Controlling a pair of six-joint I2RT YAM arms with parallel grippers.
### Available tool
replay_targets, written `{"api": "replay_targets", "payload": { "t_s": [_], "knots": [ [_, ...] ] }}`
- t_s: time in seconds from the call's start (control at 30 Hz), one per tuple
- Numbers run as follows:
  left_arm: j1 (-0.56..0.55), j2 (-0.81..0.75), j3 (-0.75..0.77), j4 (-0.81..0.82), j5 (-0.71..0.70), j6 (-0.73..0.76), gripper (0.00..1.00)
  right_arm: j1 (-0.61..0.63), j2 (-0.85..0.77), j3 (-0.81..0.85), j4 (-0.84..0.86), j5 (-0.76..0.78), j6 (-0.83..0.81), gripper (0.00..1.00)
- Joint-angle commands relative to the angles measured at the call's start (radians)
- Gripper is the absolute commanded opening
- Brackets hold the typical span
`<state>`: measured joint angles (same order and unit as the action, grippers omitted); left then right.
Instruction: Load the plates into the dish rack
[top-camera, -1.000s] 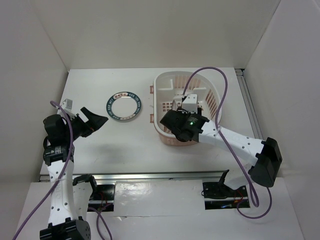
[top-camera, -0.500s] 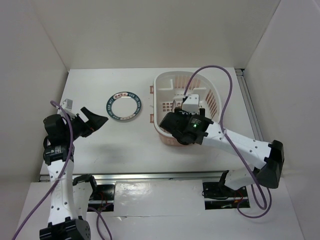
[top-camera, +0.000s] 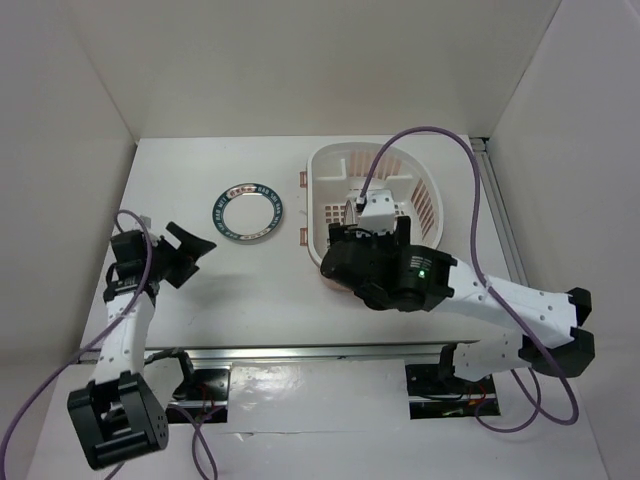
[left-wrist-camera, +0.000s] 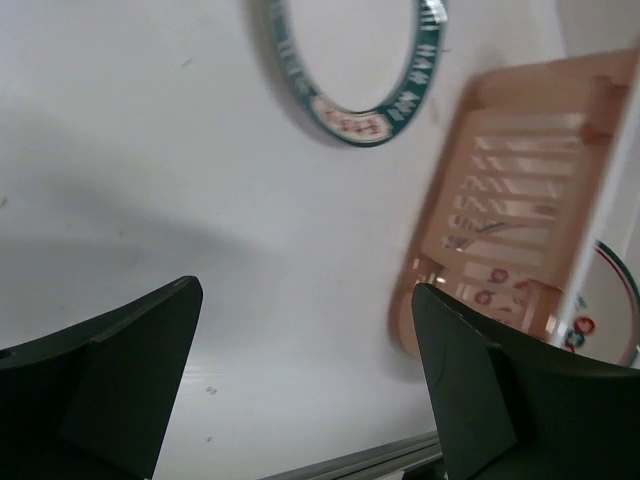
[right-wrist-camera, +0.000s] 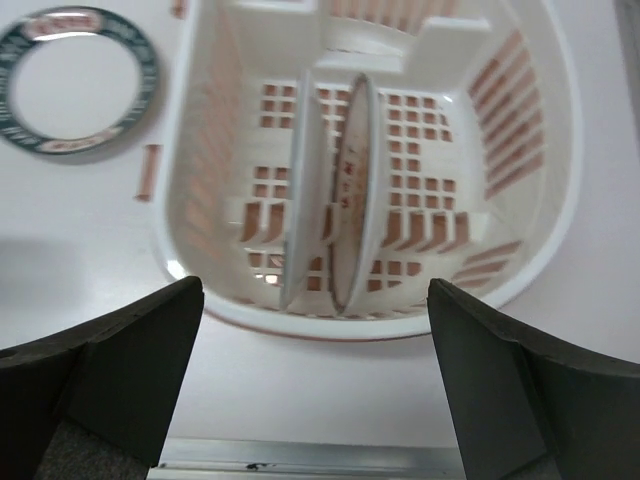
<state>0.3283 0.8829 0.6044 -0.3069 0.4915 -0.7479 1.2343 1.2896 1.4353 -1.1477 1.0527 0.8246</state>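
The dark-blue-rimmed plate (top-camera: 247, 212) lies flat on the table left of the pale pink dish rack (top-camera: 420, 205). It also shows in the left wrist view (left-wrist-camera: 350, 122) and the right wrist view (right-wrist-camera: 75, 80). Two plates stand on edge side by side in the rack (right-wrist-camera: 560, 150): a left one (right-wrist-camera: 305, 190) and a right one with red marks (right-wrist-camera: 355, 180). My left gripper (top-camera: 190, 248) is open and empty, low over the table left of the blue plate. My right gripper (right-wrist-camera: 315, 390) is open and empty above the rack's near rim.
White walls close in the table on the left, back and right. A metal rail (top-camera: 300, 352) runs along the near edge. A purple cable (top-camera: 440, 135) arcs over the rack. A small pink strip (right-wrist-camera: 147, 172) lies between the plate and the rack.
My right arm has risen higher over the rack, its elbow swinging right. My left arm has dropped lower, its gripper staying open near the same spot.
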Motion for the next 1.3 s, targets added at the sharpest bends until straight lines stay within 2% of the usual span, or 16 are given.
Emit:
{"api": "replay_targets", "payload": {
  "t_s": [0.0,0.07,0.17,0.27,0.6,0.67,0.8,0.87,0.93,1.07,1.1,1.13,1.2,1.27],
  "knots": [
    [-0.003,0.092,-0.127,0.214,-0.064,-0.180,1.00,0.066,-0.079,-0.010,0.243,0.018,-0.158,1.00],
    [-0.012,0.157,-0.167,0.310,-0.073,-0.246,1.00,0.067,-0.131,-0.074,0.436,-0.069,-0.308,1.00],
    [-0.031,0.229,-0.189,0.406,-0.135,-0.287,1.00,0.067,-0.171,-0.114,0.523,-0.129,-0.372,1.00],
    [-0.040,0.309,-0.177,0.477,-0.162,-0.317,1.00,0.076,-0.185,-0.115,0.543,-0.145,-0.381,1.00],
    [-0.081,0.793,-0.036,0.761,-0.163,-0.402,0.98,0.086,-0.176,-0.164,0.594,-0.215,-0.381,1.00],
    [-0.093,0.884,-0.011,0.773,-0.163,-0.415,0.96,0.096,-0.176,-0.154,0.594,-0.215,-0.381,1.00],
    [-0.117,0.947,0.040,0.775,-0.185,-0.426,0.90,0.096,-0.176,-0.164,0.623,-0.215,-0.413,1.00],
    [-0.117,0.956,0.064,0.734,-0.198,-0.436,0.80,0.096,-0.176,-0.164,0.632,-0.215,-0.413,1.00],
    [-0.127,0.969,0.089,0.700,-0.208,-0.427,0.78,0.105,-0.176,-0.164,0.632,-0.226,-0.424,1.00],
    [-0.138,0.991,0.141,0.635,-0.228,-0.427,0.66,0.105,-0.167,-0.154,0.666,-0.237,-0.433,1.00],
    [-0.138,1.008,0.158,0.612,-0.228,-0.427,0.52,0.105,-0.167,-0.154,0.666,-0.237,-0.433,1.00],
    [-0.147,1.019,0.175,0.565,-0.237,-0.415,0.45,0.105,-0.167,-0.154,0.666,-0.249,-0.443,1.00],
    [-0.147,1.054,0.231,0.514,-0.237,-0.406,0.38,0.105,-0.167,-0.154,0.666,-0.260,-0.443,1.00],
    [-0.158,1.064,0.258,0.465,-0.246,-0.406,0.24,0.105,-0.177,-0.154,0.666,-0.260,-0.443,1.00]
  ]
}}
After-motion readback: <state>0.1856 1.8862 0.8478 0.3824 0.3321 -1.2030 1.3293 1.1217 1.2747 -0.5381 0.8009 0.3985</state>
